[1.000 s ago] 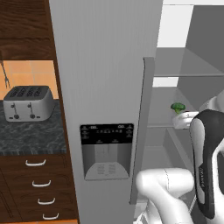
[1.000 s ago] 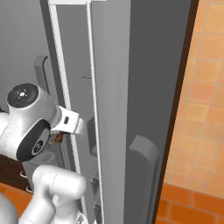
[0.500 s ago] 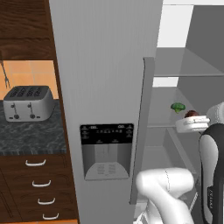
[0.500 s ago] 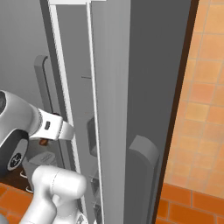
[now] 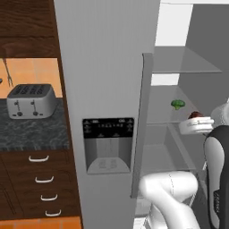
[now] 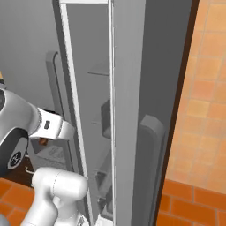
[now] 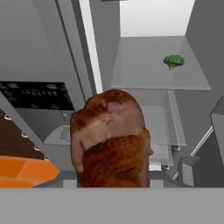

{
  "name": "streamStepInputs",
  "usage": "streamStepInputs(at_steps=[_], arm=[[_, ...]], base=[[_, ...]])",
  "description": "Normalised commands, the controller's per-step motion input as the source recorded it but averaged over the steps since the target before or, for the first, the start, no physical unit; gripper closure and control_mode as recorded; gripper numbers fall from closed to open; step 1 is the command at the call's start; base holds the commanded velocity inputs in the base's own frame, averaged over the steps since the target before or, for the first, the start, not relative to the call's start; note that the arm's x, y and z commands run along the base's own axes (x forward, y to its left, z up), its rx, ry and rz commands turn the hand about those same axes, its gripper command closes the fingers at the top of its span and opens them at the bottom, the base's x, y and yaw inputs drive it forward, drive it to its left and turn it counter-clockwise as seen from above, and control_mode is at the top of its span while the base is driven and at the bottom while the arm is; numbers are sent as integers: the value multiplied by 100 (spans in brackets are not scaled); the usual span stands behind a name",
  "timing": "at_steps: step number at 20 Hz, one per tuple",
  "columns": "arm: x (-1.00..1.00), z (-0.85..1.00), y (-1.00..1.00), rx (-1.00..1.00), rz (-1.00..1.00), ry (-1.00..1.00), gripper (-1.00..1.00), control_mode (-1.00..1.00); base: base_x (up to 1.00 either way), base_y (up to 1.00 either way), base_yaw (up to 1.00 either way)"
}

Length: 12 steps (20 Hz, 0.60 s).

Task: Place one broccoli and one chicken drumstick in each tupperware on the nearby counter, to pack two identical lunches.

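Note:
A glossy brown chicken drumstick (image 7: 111, 140) sits large in the middle of the hand view, between the fingertips. My gripper (image 5: 196, 120) is shut on it in front of the open fridge, and the drumstick (image 5: 195, 115) shows as a dark red-brown bit above the white hand. From the right base view, the drumstick (image 6: 43, 141) peeks out under the hand. One green broccoli (image 5: 177, 104) lies on a glass shelf inside the fridge, beyond and left of the hand; the broccoli (image 7: 173, 61) is also up right. The dark speckled counter (image 5: 36, 132) lies at left. The tupperware is out of view.
The grey fridge door with a dispenser panel (image 5: 108, 143) stands between the counter and the open compartment. A silver toaster (image 5: 31, 100) sits on the counter above brown drawers (image 5: 40, 179). Glass shelves (image 7: 153, 65) span the fridge. An open door (image 6: 145, 110) stands to the right.
The arm has drawn back from the fridge with the drumstick in its grip. The hand now sits further out from the shelf, and the broccoli stays where it was.

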Motion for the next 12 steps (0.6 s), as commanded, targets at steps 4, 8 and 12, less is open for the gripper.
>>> streamStepInputs(at_steps=[4,8,12], arm=[[0,0,0,0,0,0,100,100],[0,0,0,0,0,0,100,100],[0,0,0,0,0,0,100,100]], base=[[9,39,0],[29,94,0],[14,100,0]])
